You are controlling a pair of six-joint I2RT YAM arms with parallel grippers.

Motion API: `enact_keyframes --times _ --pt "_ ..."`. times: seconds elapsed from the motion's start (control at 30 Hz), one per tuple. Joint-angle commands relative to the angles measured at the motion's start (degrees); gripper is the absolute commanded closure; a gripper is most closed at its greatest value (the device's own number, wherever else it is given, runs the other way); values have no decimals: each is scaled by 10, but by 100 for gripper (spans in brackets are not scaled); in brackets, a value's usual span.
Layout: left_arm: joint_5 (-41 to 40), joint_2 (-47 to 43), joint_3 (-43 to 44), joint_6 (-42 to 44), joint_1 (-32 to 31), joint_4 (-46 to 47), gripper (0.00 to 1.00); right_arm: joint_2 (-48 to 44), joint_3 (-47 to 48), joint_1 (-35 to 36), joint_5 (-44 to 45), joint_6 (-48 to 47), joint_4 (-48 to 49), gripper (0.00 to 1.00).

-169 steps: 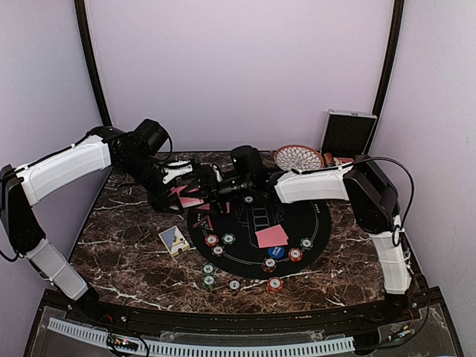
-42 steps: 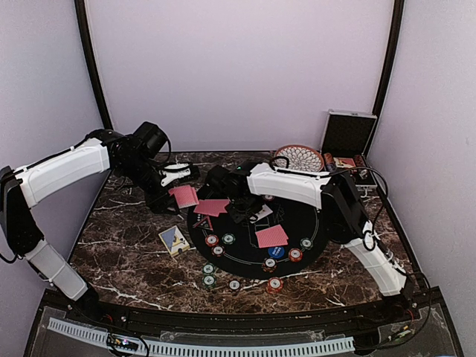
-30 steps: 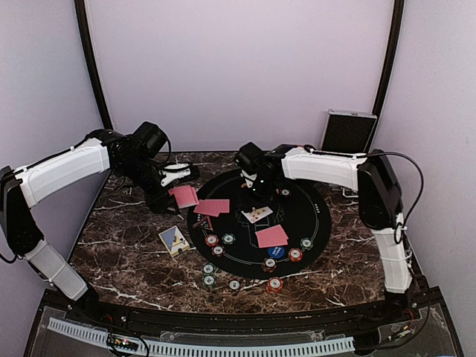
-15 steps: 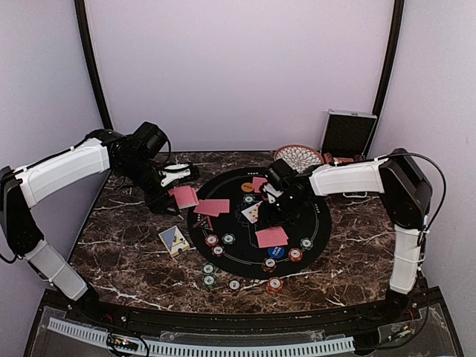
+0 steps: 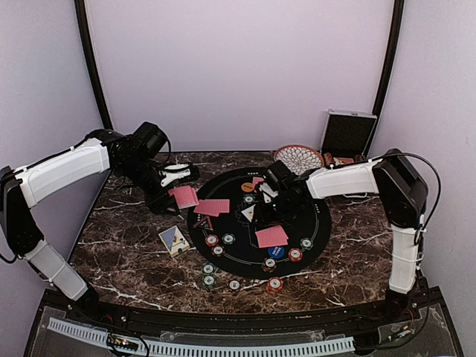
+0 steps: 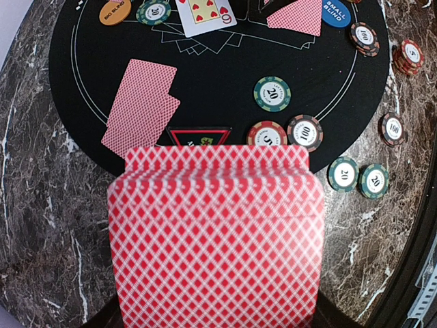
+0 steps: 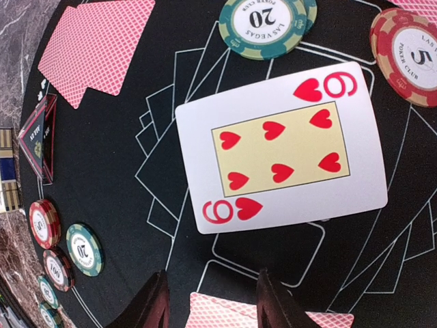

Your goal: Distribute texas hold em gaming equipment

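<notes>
White link shells (image 5: 63, 167), black joints (image 5: 149, 137); thin black cable (image 5: 436, 190) arcs past right elbow; fingers (image 7: 156, 304) black.

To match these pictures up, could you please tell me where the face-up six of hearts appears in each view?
Top external: the six of hearts is a small white card just right of the picture's middle.
Left wrist: at the top edge, slightly left of centre, partly cut off.
Right wrist: large, at the centre of the picture.
Shared landmark: the green 20 chip lying right beside the card.
</notes>
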Motion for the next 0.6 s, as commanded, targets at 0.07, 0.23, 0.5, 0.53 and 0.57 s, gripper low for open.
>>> enact_keyframes --times 0.07,0.23,0.5,0.53,0.57 --pt "7 -27 14 3 3 -15 100 4 -27 -4 -5 3 21 59" --pt "9 -27 13 2 3 -15 100 -4 -59 -3 -13 9 31 64" --pt "9 -27 16 1 3 -15 100 -61 -134 3 -34 35 47 68" --pt "8 -27 16 1 3 -15 100 -70 -143 6 -35 37 48 68" --pt "9 -26 17 1 3 -15 100 -77 -152 10 -35 40 48 68"
